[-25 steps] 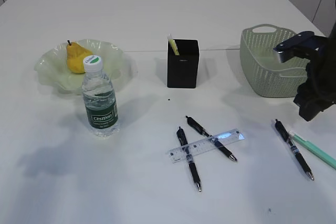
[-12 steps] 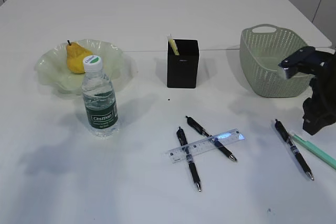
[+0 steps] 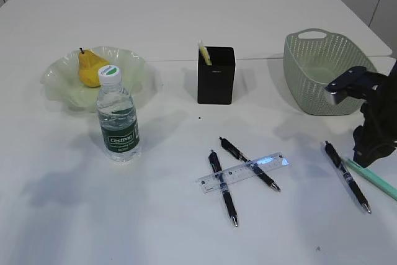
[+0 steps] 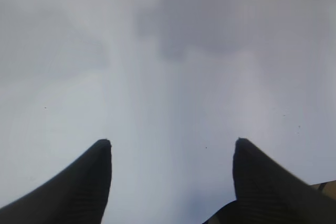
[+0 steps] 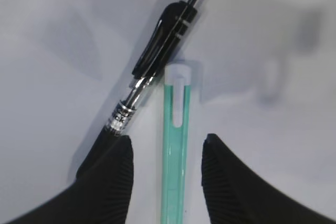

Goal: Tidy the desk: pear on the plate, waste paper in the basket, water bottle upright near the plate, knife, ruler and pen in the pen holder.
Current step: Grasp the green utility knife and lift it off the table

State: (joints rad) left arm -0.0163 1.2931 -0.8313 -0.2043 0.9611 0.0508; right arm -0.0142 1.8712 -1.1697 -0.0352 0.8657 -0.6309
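The mint-green knife lies flat on the white tabletop at its right edge, just beside a black pen. The right tool hangs low over it, jaws partly apart on either side of the handle, gripping nothing. The left tool stands wide over bare tabletop. The pear sits on the plate, and the water bottle is upright beside it.

Exterior slants down; wrist views face desk
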